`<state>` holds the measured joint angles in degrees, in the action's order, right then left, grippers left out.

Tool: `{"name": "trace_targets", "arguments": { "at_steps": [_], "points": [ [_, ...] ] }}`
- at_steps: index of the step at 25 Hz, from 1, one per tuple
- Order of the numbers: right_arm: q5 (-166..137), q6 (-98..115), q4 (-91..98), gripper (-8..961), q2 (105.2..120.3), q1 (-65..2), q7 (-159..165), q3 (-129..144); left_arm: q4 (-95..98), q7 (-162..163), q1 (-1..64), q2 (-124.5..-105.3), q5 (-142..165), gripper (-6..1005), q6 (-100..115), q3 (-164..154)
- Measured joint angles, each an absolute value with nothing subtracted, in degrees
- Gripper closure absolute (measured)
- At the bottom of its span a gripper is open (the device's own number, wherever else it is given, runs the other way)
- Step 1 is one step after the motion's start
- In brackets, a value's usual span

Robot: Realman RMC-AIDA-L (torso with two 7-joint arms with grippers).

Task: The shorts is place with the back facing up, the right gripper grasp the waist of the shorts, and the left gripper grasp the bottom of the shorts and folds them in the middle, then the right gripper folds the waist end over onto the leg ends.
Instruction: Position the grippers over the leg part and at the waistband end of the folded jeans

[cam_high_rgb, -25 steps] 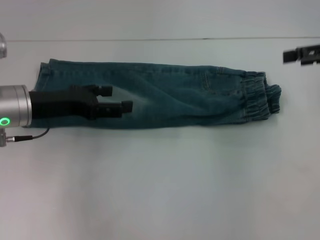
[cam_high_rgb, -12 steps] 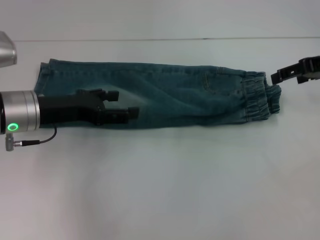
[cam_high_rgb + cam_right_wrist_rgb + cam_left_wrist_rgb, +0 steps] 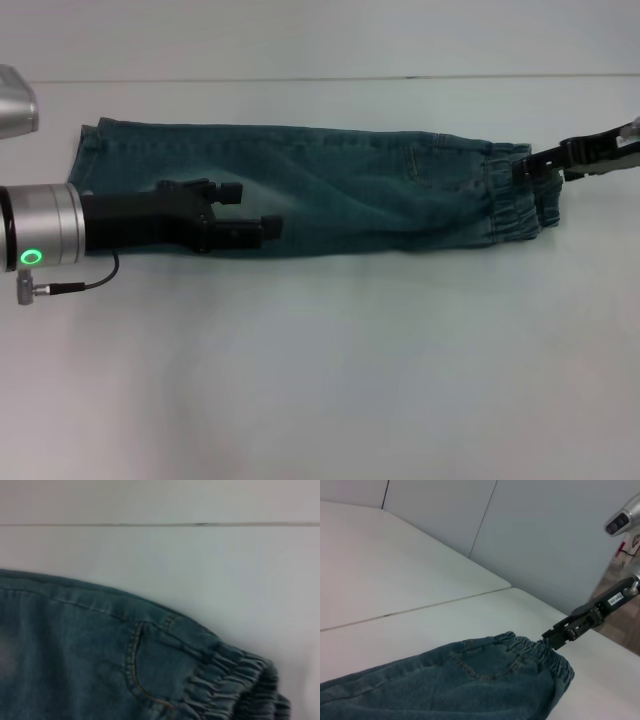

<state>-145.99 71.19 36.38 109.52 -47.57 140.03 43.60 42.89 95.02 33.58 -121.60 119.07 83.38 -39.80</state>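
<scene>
Partly hiding the shorts (image 3: 340, 195), left gripper (image 3: 252, 210) hovers spread; right gripper's (image 3: 532, 165) jaws unclear at waist (image 3: 510, 195).

The shorts (image 3: 330, 200) are blue-green with a pale patch by the black left gripper (image 3: 255, 210), whose wrist glows green.

The shorts (image 3: 320, 195) are soft, faded denim cloth. The counter (image 3: 330, 370) looks smooth and matt. The left gripper (image 3: 250, 210) is matt black with a shiny metal wrist.

Folded shorts (image 3: 330, 190) flat on white table (image 3: 330, 380)
</scene>
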Motion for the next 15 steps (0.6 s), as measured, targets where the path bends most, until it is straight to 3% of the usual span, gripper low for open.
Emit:
{"name": "trace_targets", "arguments": {
  "at_steps": [13,15],
  "points": [
    [-146.1,69.9,35.6,61,110.90,-48.9,140.3,45.3,42.9,95.0,33.8,-121.84,119.1,62,83.4,-39.8],
    [-146.1,69.7,35.6,100,111.01,-48.9,140.3,46.1,42.9,95.0,33.7,-121.82,119.1,62,83.3,-39.8]
  ]
}}
